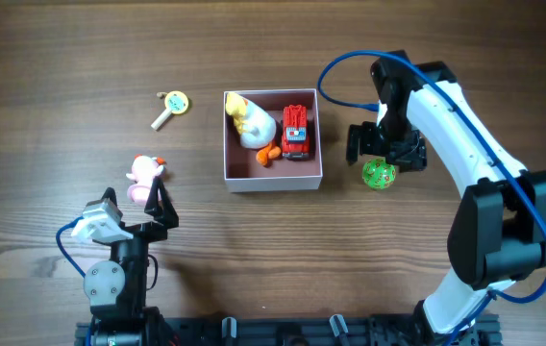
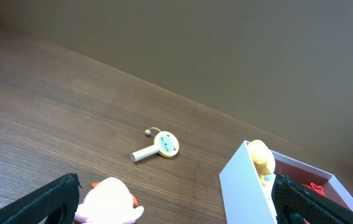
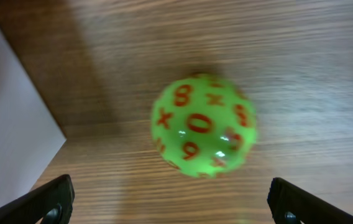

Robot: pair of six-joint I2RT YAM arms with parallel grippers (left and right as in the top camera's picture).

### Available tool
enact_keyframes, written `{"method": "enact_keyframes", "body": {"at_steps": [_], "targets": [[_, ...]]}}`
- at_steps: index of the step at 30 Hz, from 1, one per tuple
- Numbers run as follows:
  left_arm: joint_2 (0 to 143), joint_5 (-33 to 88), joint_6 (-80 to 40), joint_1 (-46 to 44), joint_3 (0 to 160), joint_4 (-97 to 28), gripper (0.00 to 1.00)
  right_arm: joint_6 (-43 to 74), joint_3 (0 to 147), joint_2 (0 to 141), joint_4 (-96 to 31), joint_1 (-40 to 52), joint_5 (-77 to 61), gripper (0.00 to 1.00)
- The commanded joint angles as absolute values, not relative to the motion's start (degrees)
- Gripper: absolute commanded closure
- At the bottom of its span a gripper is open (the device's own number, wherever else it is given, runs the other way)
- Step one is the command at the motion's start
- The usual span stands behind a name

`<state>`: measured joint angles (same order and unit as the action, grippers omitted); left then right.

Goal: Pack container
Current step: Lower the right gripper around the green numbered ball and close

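The container (image 1: pixel 233 175) is a square white-walled box with a pink inside at mid table. It holds a white-and-yellow duck toy (image 1: pixel 252 123), an orange piece (image 1: pixel 268 154) and a red toy truck (image 1: pixel 296 132). Its white wall also shows in the left wrist view (image 2: pixel 248 186) and the right wrist view (image 3: pixel 9 118). A green ball with red marks (image 1: pixel 379 174) (image 3: pixel 203 126) lies right of the box. My right gripper (image 1: pixel 385 146) (image 3: pixel 170 205) is open just above and beside it. A pink toy (image 1: pixel 142 177) (image 2: pixel 108 202) lies on the table beyond and below the open jaws of my left gripper (image 1: pixel 131 207) (image 2: pixel 176 208).
A small yellow rattle with a white handle (image 1: pixel 170 106) (image 2: pixel 159 146) lies on the wooden table (image 1: pixel 62 58) left of the box. A blue cable (image 1: pixel 335 91) loops off the right arm beside the box.
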<state>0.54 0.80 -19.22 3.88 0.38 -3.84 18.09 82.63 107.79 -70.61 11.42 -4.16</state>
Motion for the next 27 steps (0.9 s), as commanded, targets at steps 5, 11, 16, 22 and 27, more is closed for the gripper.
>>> {"method": "enact_keyframes", "body": {"at_steps": [5, 11, 16, 22, 27], "targets": [[0.4, 1.5, -19.7, 4.2, 0.3, -4.3, 0.00, 14.5, 80.9, 107.8, -67.1, 11.5, -4.8, 0.00], [0.4, 1.5, -19.7, 4.2, 0.3, -4.3, 0.00, 14.5, 80.9, 107.8, -68.7, 11.3, 1.6, 0.00], [0.4, 1.5, -19.7, 4.2, 0.3, -4.3, 0.00, 12.9, 80.9, 107.8, -68.6, 10.0, 1.1, 0.00], [0.4, 1.5, -19.7, 4.2, 0.3, -4.3, 0.00, 9.0, 79.1, 107.8, -66.1, 10.0, -0.7, 0.00], [0.4, 1.5, -19.7, 4.2, 0.3, -4.3, 0.00, 9.1, 74.6, 107.8, -62.0, 10.0, -1.5, 0.00]]}}
